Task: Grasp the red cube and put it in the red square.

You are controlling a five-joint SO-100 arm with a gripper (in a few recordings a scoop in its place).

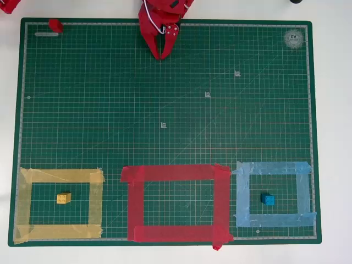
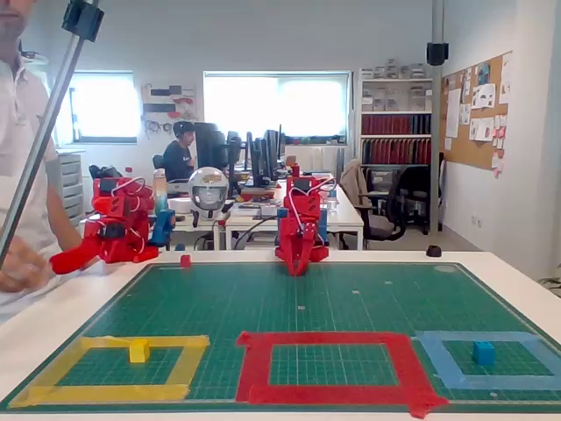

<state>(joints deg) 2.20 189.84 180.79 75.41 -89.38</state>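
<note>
The red cube [image 1: 55,25] [image 2: 185,260] lies at the mat's far left corner, right at its edge. My red gripper [image 1: 162,55] [image 2: 295,268] hangs at the far middle of the mat, tips pointing down and pressed together, nothing between them. It is well to the right of the cube in both views. The red square [image 1: 170,173] [image 2: 329,339] is a frame of red tape at the near middle of the mat, with bare green mat inside.
A yellow tape frame [image 1: 60,176] [image 2: 188,355] holds a yellow cube [image 1: 64,198] [image 2: 138,351]. A light blue tape frame [image 1: 272,168] [image 2: 443,360] holds a blue cube [image 1: 268,199] [image 2: 483,353]. A person's arm [image 2: 26,263] rests at the table's left edge.
</note>
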